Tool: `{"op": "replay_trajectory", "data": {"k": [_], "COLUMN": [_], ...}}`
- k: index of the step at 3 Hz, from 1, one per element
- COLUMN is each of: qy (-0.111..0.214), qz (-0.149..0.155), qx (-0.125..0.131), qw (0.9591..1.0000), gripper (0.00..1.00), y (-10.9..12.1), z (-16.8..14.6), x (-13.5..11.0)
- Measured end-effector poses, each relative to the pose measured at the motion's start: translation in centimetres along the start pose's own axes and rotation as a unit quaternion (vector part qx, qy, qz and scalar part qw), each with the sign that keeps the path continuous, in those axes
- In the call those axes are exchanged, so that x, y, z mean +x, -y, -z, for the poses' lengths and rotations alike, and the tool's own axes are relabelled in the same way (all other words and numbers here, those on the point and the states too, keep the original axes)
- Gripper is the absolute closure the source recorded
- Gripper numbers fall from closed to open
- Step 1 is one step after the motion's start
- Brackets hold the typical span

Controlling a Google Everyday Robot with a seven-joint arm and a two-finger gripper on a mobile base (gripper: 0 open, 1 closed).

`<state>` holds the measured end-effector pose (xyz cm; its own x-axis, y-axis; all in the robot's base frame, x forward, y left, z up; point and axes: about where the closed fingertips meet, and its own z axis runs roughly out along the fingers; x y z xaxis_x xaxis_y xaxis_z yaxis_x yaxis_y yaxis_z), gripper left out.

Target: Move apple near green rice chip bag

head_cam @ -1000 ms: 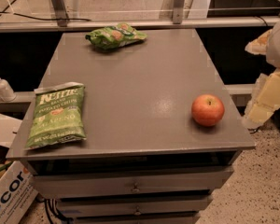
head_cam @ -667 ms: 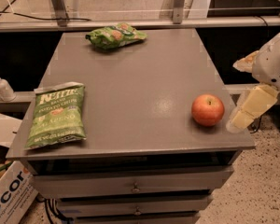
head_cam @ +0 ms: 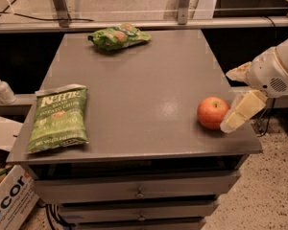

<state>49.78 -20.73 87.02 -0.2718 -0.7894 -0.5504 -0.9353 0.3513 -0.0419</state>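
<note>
A red-orange apple (head_cam: 213, 112) with a yellowish blush sits on its own near the front right corner of a grey, faintly glossy counter (head_cam: 149, 80). It rests upright on the bare surface, and its skin catches a soft highlight. Just to its right, the robot's end effector (head_cam: 229, 99) reaches in over the counter's right edge from a rounded white arm housing (head_cam: 276, 71). Its two pale, cream-coloured fingers (head_cam: 243, 111) are spread apart and grasp nothing. The lower finger slants down beside the apple's right flank, though whether it touches the fruit cannot be told. The upper finger lies above and to the right of the apple, clear of it. At the far end of the counter, left of centre and well apart from the apple, lies the green rice chip bag (head_cam: 119, 36), small, puffy and bright green with orange-tan chip pictures. A larger, flat, darker green chip bag (head_cam: 59, 118) with white lettering lies along the front left edge. Below the counter are drawers (head_cam: 139, 191) with small metal pulls. A metal rail (head_cam: 134, 24) runs behind the counter. A pump bottle (head_cam: 1, 87) stands on a ledge to the left, above a printed cardboard box (head_cam: 9, 200) on the floor. To the right is a speckled floor (head_cam: 273, 186).
</note>
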Motion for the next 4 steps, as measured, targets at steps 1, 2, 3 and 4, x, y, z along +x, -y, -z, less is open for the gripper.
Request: {"op": "replay_trajectory", "data": {"k": [1, 2, 3, 4], "qy": [0.014, 0.019, 0.025, 0.035], "qz": [-0.003, -0.009, -0.010, -0.010], "qx": [-0.017, -0.034, -0.040, -0.035], "qw": [0.9997, 0.9992, 0.9989, 0.9987], "gripper": [0.00, 0.00, 0.18, 0.41], "y": [0.2, -0.3, -0.7, -0.4], "z": [-2.1, -4.1, -4.9, -4.5], "x": [0.6, 1.3, 1.9, 1.7]}}
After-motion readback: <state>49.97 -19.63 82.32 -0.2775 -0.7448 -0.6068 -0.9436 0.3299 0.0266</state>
